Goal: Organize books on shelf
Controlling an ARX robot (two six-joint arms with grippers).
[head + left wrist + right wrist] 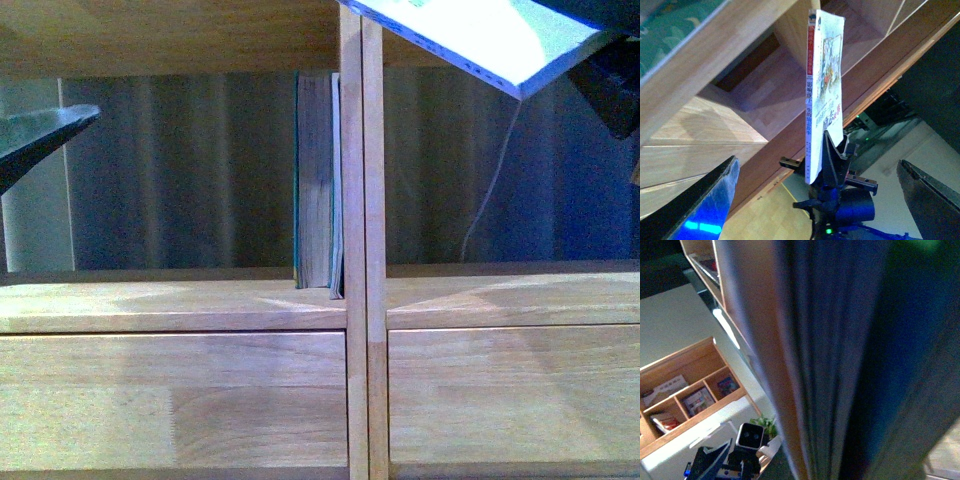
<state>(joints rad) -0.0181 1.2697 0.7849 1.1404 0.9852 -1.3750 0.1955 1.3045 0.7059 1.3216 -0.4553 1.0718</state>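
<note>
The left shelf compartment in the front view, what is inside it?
One thick teal book and a thin light-blue one stand upright against the divider. Part of the left end is covered by the left gripper's finger.

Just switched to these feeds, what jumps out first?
A thin paperback hangs tilted at the upper right of the front view, clamped in the right hand. Below and left of it, a thick teal book stands upright against the shelf divider, in the left compartment.

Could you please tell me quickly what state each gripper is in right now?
Left gripper: open, holding nothing.
Right gripper: closed on the thin paperback.
</note>
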